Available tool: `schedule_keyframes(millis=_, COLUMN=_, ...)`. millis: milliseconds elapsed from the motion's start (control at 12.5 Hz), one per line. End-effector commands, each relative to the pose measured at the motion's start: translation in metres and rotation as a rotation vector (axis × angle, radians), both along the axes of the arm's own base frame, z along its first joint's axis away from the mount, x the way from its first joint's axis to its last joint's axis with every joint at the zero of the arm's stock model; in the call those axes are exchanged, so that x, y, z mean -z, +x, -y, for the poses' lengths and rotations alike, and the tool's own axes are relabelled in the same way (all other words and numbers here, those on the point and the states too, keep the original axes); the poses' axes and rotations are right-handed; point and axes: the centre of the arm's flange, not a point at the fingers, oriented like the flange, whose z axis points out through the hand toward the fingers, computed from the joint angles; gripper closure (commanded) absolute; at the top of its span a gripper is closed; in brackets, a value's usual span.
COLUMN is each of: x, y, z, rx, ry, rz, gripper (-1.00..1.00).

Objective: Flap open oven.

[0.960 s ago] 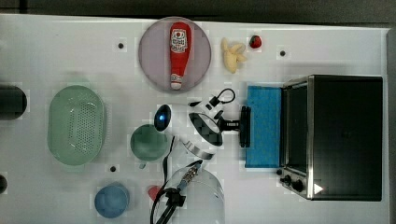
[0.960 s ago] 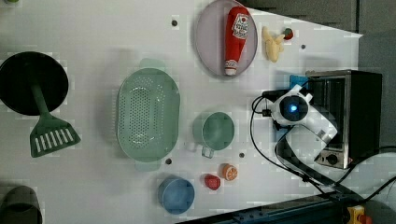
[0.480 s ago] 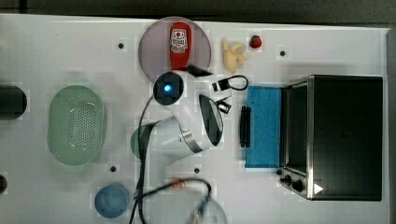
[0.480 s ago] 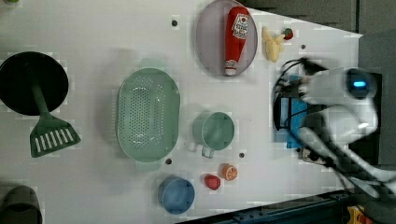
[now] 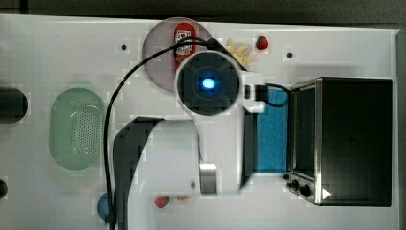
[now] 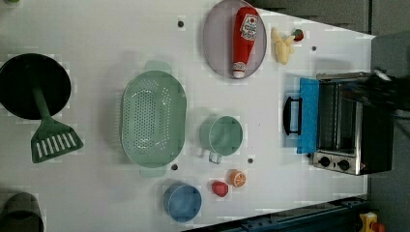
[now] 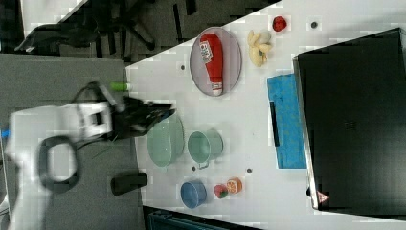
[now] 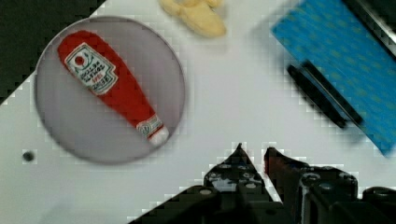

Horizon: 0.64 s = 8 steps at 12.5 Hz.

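White table [image 6: 106, 29] on grey floor [image 7: 72, 72]. Oven [image 6: 350, 123] at left view's right edge, door flat open. Arm blurred, hiding top view's centre. Claw [image 8: 254, 156] tips narrowly apart, gripping nothing, above table.

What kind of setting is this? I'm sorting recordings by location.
Probably a robot lab's mock kitchen: a white tabletop with bolt holes holds a toaster oven, its door flapped open, a green colander and a plush ketchup bottle on a plate.
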Motion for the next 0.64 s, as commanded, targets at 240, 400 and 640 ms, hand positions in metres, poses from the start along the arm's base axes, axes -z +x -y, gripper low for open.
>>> schedule_keyframes(millis=240, x=-0.086, y=-0.028, z=0.041, rx=0.150, ry=0.037, rz=-0.106, gripper=0.65)
schedule_keyframes(millis=400, x=-0.100, y=-0.029, z=0.041, rx=0.147, ry=0.039, rz=-0.095, gripper=0.65)
schedule_keyframes(millis=640, x=-0.100, y=-0.027, z=0.033, rx=0.122, ry=0.036, rz=-0.092, gripper=0.65)
